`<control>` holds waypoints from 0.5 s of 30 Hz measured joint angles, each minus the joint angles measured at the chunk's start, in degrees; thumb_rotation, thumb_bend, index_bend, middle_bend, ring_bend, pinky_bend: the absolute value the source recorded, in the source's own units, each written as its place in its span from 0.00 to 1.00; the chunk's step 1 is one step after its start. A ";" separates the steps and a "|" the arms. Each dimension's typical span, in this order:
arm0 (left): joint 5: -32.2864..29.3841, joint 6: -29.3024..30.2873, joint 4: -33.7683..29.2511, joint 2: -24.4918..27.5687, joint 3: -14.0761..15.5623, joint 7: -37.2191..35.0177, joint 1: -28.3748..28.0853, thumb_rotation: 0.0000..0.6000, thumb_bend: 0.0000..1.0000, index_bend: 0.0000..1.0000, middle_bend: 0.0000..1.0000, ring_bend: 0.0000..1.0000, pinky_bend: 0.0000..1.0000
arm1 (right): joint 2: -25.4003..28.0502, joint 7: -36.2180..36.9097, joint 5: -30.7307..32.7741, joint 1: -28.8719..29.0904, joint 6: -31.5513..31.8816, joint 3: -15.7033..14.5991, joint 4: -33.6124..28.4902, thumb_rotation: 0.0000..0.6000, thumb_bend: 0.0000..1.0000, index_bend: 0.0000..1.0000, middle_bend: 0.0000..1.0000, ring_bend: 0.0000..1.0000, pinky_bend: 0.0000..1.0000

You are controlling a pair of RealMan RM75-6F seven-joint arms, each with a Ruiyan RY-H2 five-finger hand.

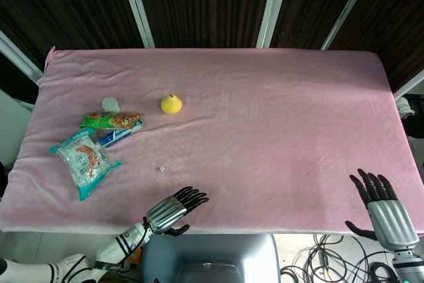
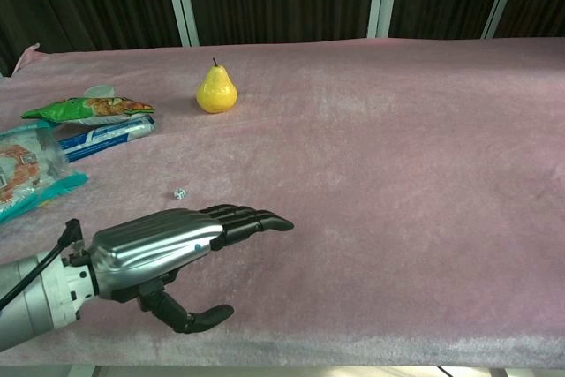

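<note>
Left hand and right hand: both released, holding nothing, at the table's near edge. Pear, snack packets untouched toward the left edge.

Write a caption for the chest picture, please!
Open left hand hovers over pink table, well short of a yellow pear.

Table covered by a pink plush cloth. Lying on it, all toward the left: a yellow pear, upright; a green snack packet resting on a blue-and-white packet; a small white lidded cup, possibly a jar; a teal-edged clear bag of wrapped snacks; a tiny die-like cube.
</note>
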 measured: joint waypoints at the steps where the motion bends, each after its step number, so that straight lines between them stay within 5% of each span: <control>1: -0.18 -0.10 0.05 0.00 0.11 -0.13 -0.01 1.00 0.41 0.00 0.05 0.02 0.03 | 0.03 0.08 0.15 -0.02 0.01 0.05 0.01 1.00 0.28 0.00 0.00 0.00 0.00; 10: -1.28 1.57 2.01 -0.38 -0.77 -0.22 -0.06 1.00 0.41 0.01 0.05 0.02 0.03 | 0.26 0.56 0.44 -0.11 0.10 0.20 0.31 1.00 0.28 0.00 0.00 0.00 0.00; 15: -2.64 4.92 5.75 -0.94 -2.84 1.32 0.87 1.00 0.41 0.16 0.05 0.02 0.03 | 0.13 0.75 0.00 -0.30 1.05 0.39 0.54 1.00 0.28 0.00 0.00 0.00 0.00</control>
